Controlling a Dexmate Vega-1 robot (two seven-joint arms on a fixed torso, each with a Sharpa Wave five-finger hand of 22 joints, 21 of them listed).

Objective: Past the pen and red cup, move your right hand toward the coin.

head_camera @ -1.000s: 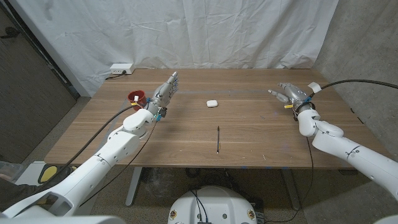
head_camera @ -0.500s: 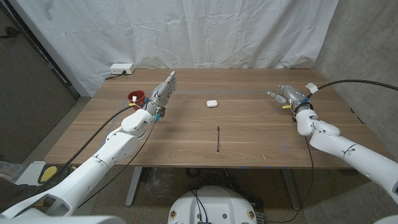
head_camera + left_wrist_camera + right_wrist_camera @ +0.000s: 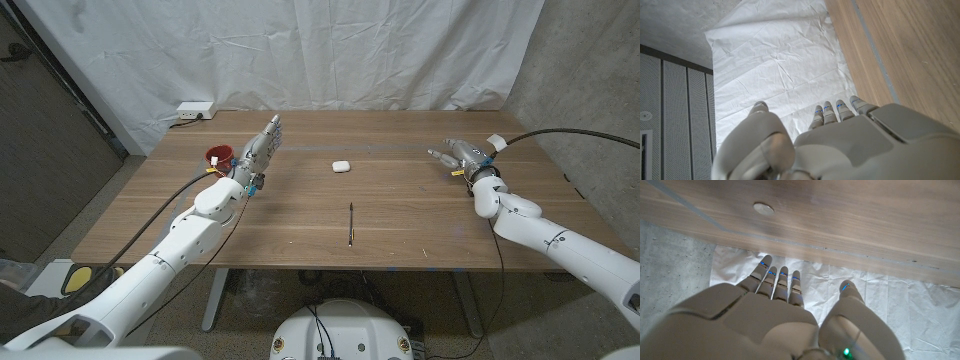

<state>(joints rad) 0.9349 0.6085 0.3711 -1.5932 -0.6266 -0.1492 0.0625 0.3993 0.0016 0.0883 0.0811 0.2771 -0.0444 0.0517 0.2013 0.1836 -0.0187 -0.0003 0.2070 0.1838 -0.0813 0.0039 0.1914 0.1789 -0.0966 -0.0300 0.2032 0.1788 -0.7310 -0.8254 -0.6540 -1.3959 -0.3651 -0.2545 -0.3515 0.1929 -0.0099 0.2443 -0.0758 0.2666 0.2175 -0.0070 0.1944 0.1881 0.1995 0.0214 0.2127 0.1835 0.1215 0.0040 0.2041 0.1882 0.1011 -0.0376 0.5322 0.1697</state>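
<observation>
**A:** Start with the head view. Where does everything sit?

**B:** The right hand (image 3: 458,153) hovers near the right edge of the surface (image 3: 420,220), toward its far right corner, fingers stretched out side by side and holding nothing. The left hand (image 3: 262,150) is raised on its edge toward the far left, fingers straight and empty, just beside the red cup (image 3: 219,156). The pen (image 3: 351,223) lies near the middle, closer to the near edge. A small white object (image 3: 340,166) rests farther back, mid-surface. I can't make out the coin here.

**A:** The left wrist view?

**B:** The palm side of the left hand (image 3: 840,145), fingers extended together, nothing in them, with the white backdrop sheet (image 3: 780,65) beyond.

**A:** And the right wrist view?

**B:** There the coin (image 3: 763,208) shows, lying flat on the wood beneath the right hand and clear of it.

**A:** How would it handle?

**B:** My guess: light, rigid, thin and slippery. Lying flat, it offers little to grab, so pinching its rim or sliding it to an edge would work best. The task only asks for an approach, though.

**A:** Any writing?

**B:** None legible; the coin's face is too small to read.
</observation>
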